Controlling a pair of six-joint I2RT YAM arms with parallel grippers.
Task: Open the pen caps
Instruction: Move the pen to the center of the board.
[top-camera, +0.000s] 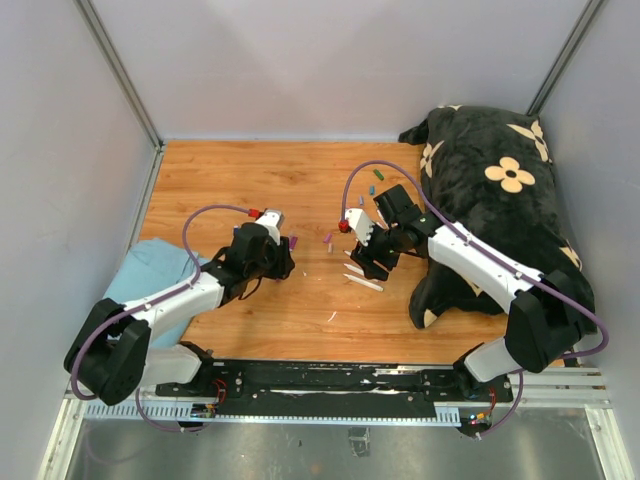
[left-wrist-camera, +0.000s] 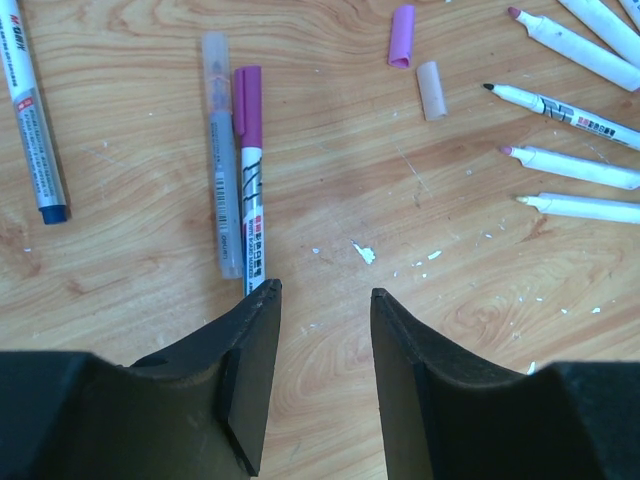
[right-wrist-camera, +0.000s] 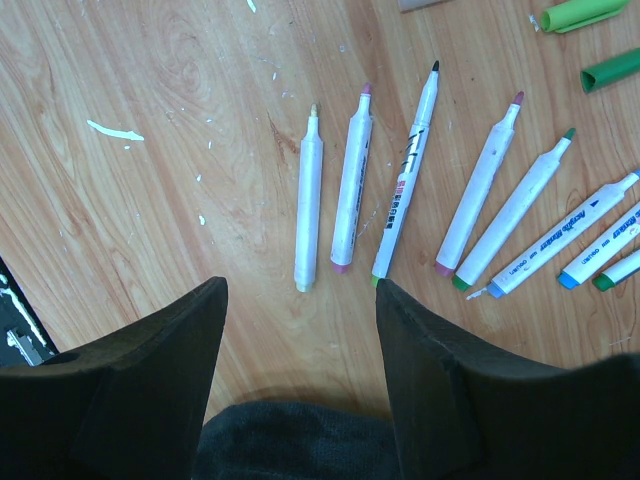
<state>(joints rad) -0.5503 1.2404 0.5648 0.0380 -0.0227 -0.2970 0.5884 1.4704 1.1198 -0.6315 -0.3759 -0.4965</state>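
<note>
My left gripper (left-wrist-camera: 324, 292) is open and empty, low over the wood, also seen in the top view (top-camera: 288, 262). Just ahead of its left finger lies a white pen with a purple cap (left-wrist-camera: 248, 100) on it, beside a clear grey pen (left-wrist-camera: 221, 160). A loose purple cap (left-wrist-camera: 402, 35) and a pale pink cap (left-wrist-camera: 431, 90) lie further off. My right gripper (right-wrist-camera: 300, 285) is open and empty above a fan of uncapped white pens (right-wrist-camera: 352, 185). Two green caps (right-wrist-camera: 612, 70) lie at the far right of them.
A black cushion with cream flowers (top-camera: 500, 200) fills the right side of the table. A blue cloth (top-camera: 160, 280) lies at the left edge under my left arm. A blue-tipped pen (left-wrist-camera: 30, 110) lies left. Small caps (top-camera: 377, 174) lie at mid-back.
</note>
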